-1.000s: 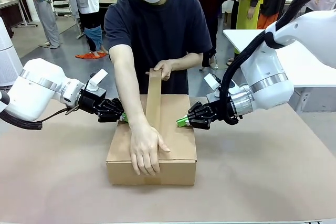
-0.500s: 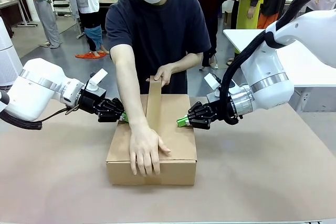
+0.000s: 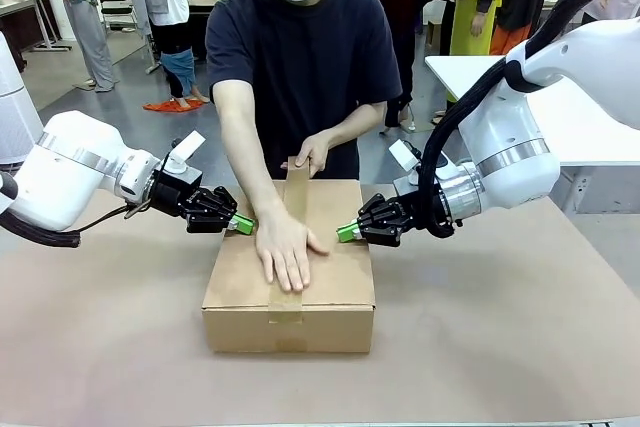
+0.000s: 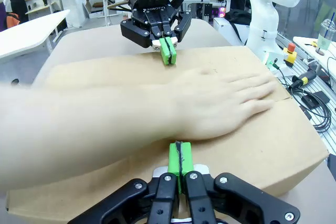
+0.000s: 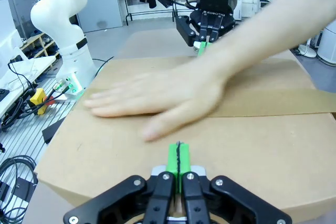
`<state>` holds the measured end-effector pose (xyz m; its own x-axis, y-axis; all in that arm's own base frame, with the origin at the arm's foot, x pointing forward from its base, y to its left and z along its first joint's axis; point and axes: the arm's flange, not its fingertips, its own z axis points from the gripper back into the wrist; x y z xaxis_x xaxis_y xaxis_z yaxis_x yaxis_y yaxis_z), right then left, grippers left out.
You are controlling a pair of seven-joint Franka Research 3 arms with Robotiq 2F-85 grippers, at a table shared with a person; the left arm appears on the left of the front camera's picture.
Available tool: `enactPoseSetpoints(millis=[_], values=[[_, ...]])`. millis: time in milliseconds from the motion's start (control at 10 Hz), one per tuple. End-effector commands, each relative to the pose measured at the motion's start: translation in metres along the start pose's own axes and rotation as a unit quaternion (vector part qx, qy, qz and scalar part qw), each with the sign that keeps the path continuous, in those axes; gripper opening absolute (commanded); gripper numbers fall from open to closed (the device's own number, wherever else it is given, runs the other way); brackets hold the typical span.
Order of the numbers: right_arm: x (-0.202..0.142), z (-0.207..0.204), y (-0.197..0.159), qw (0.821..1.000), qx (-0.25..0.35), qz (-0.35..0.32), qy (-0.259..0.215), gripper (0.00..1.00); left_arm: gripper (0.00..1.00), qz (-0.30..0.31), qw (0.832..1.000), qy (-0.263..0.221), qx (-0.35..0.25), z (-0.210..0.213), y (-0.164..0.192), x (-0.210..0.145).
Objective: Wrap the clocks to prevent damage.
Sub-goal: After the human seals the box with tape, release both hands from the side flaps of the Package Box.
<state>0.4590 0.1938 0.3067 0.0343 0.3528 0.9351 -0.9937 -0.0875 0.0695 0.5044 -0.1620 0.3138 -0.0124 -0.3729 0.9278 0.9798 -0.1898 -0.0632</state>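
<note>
Cardboard box (image 3: 290, 277) runs twelve-to-six between my closed left gripper (image 3: 243, 224) at nine and closed right gripper (image 3: 347, 232) at three, both pressing its sides.

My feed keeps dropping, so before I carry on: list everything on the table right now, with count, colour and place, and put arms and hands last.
Closed brown cardboard box: one, brown, table centre, between the two grippers.
Strip of brown paper tape: one, brown, along the box's top centre and over its near edge; far end held up off the box.
Brown table covering: one, brown, under the box.
Left gripper: one, black with green pads, shut, pressed on the box's left edge.
Right gripper: one, black with green pads, shut, pressed on the box's right edge.
Person's flat hand: one, palm down on the tape, box top.
Person's other hand: one, holding the tape's far end.
</note>
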Motion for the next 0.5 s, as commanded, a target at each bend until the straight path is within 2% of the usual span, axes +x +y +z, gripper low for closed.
enactPoseSetpoints(millis=[0, 400], values=[[-0.0014, -0.0027, -0.0003, 1.000, -0.002, -0.002, 0.002, 0.01, 0.00, -0.003, 1.000, 0.007, 0.004, -0.0027, 0.0002, -0.0012], [-0.0014, -0.0027, -0.0003, 1.000, -0.002, -0.002, 0.002, 0.01, 0.00, -0.003, 1.000, 0.007, 0.004, -0.0027, 0.0002, -0.0012]])
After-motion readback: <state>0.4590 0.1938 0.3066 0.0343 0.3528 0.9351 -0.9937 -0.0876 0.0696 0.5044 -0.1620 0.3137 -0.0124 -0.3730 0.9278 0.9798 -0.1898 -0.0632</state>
